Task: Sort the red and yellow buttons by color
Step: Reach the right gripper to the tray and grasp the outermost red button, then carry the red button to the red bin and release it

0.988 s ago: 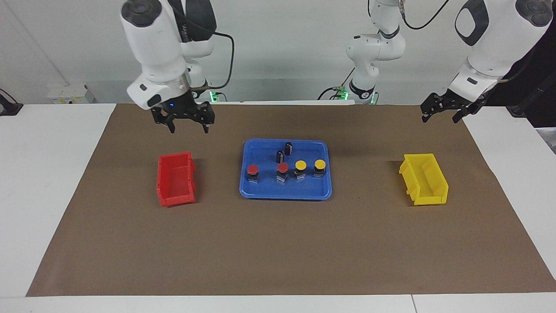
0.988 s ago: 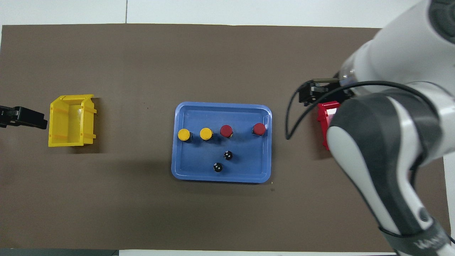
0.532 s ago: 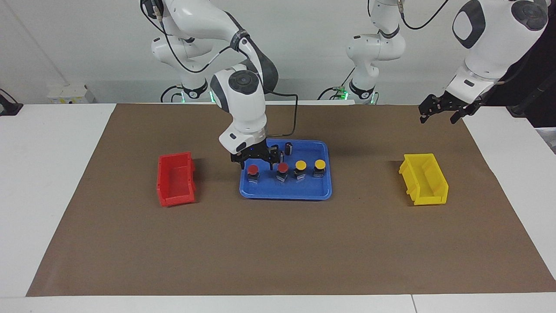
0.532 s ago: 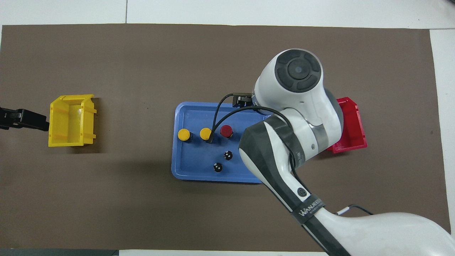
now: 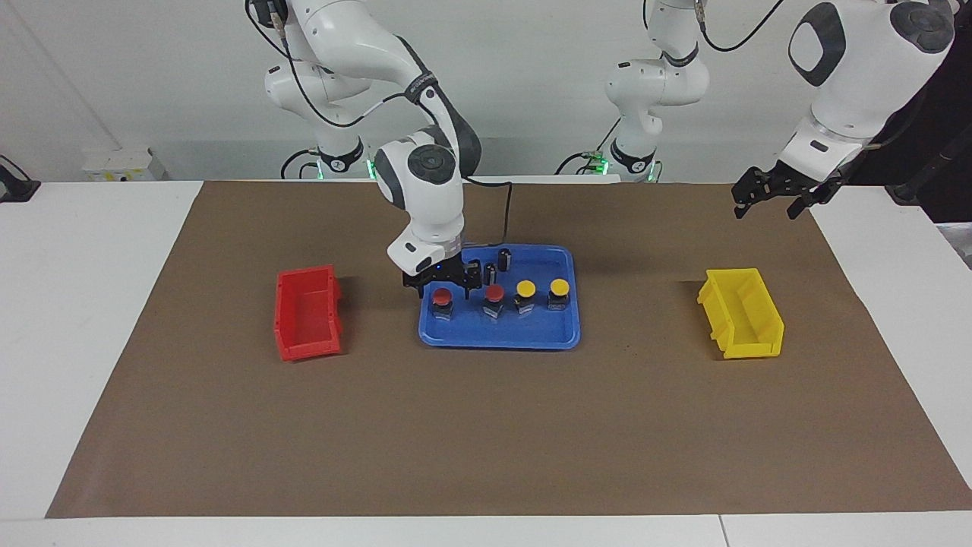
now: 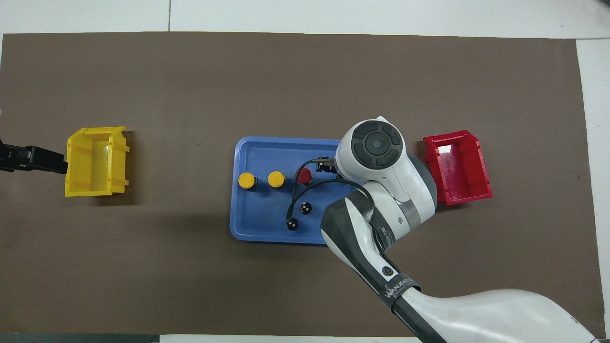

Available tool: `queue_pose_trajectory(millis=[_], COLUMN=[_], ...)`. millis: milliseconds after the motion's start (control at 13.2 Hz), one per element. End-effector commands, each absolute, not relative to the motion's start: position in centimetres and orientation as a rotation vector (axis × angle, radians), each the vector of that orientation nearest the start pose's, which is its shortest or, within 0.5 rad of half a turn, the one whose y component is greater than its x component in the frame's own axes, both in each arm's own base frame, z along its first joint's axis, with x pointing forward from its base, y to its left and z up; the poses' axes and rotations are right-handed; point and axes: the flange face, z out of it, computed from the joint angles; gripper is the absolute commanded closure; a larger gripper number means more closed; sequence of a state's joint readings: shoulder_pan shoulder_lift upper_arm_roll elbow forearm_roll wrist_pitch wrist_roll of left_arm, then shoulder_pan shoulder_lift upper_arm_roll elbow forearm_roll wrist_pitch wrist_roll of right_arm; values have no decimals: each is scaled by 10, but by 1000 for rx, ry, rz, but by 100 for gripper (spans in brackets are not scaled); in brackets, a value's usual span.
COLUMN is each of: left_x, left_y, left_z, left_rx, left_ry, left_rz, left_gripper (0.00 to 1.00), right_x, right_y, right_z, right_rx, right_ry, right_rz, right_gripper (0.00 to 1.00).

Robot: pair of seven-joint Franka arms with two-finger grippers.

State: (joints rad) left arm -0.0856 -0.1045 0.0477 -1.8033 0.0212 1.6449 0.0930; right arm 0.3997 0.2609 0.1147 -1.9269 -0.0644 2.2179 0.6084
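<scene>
The fingers (image 5: 422,285) of the right gripper (image 5: 442,286) hang spread either side of the end red button (image 5: 442,296), low over the blue tray (image 5: 531,336) just left of frame centre, nothing pinched yet. All four buttons stand in a row there: a second red button (image 5: 494,293), then two yellow buttons (image 5: 525,289), with two dark cylinders (image 5: 504,259) just above them. I judge these switches light, rigid, a bit top-heavy; the smooth domed cap looks slippery, so take the boxy base (image 5: 442,311) under it. The left gripper (image 5: 767,194) waits at upper right, fingers apart, above the yellow bin (image 5: 743,313); the red bin (image 5: 307,313) sits mid-left on the table (image 5: 456,425). Readable writing: only a partial "WANJEE" band on the arm (image 6: 398,287) in the overhead view.
</scene>
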Motion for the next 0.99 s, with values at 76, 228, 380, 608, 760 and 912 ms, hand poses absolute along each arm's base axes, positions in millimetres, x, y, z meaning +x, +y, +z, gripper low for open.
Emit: queue_pose_trajectory(millis=[76, 228, 380, 608, 760, 912], left_x=[513, 513, 513, 514, 522, 527], left_y=[-14, -13, -14, -14, -26, -91], left_z=[576, 576, 576, 577, 579, 562], left_rx=[-3128, -3128, -3128, -3125, -3120, -3124], left_ry=[213, 210, 213, 215, 237, 198], left_rz=[46, 49, 49, 39, -45, -43], left_gripper=[0, 0, 0, 0, 0, 0], right_x=[529, 531, 543, 576, 576, 562], right_y=[293, 293, 289, 268, 210, 129], right_z=[350, 350, 368, 445, 490, 502], right_rx=[-3146, -3156, -3160, -3186, -3200, -3167], right_ry=[89, 75, 96, 119, 29, -58], right_rz=[-100, -99, -105, -46, -6, 62], right_gripper=[32, 53, 73, 76, 76, 75])
